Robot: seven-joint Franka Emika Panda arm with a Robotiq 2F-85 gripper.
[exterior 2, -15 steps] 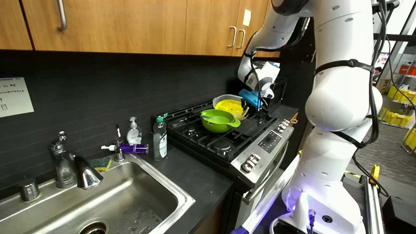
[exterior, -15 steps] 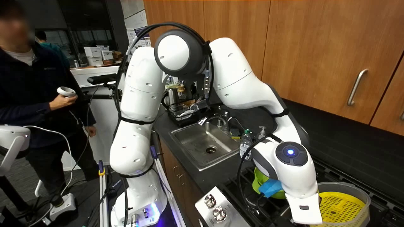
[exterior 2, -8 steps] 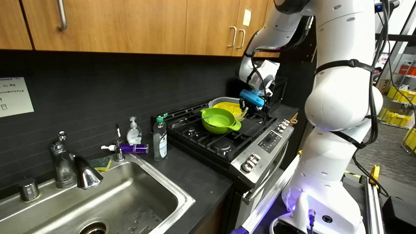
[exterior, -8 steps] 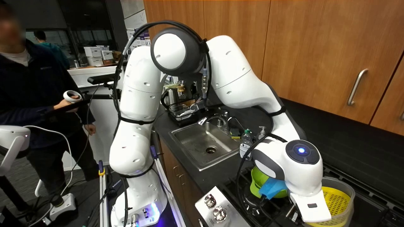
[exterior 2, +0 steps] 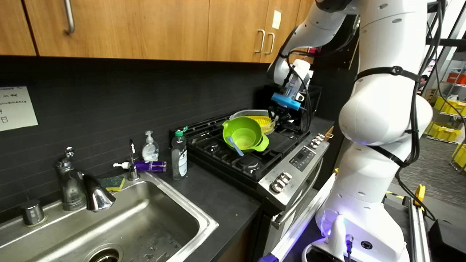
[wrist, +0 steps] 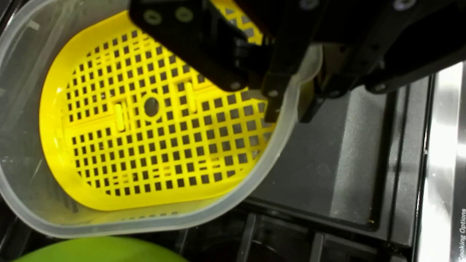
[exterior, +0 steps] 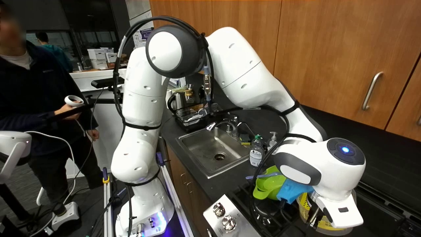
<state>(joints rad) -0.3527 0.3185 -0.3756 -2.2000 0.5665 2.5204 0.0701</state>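
Since the earlier frame, we see the clear tub point(wrist: 145, 228) shift toward the green bowl point(exterior 2: 244, 136), which tips. Our hand point(wrist: 289, 114) grips the tub's rim at three o'clock in the wrist view; the bowl sits near seven, both on the stove point(exterior 2: 285, 166).

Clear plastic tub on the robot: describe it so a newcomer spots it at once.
Next to the stainless-steel sink stands a gas stove. Over the stove, just beyond the green bowl in an exterior view, the gripper clamps the rim of the clear plastic tub. Unlike the green bowl, it has see-through walls and a yellow perforated insert inside.
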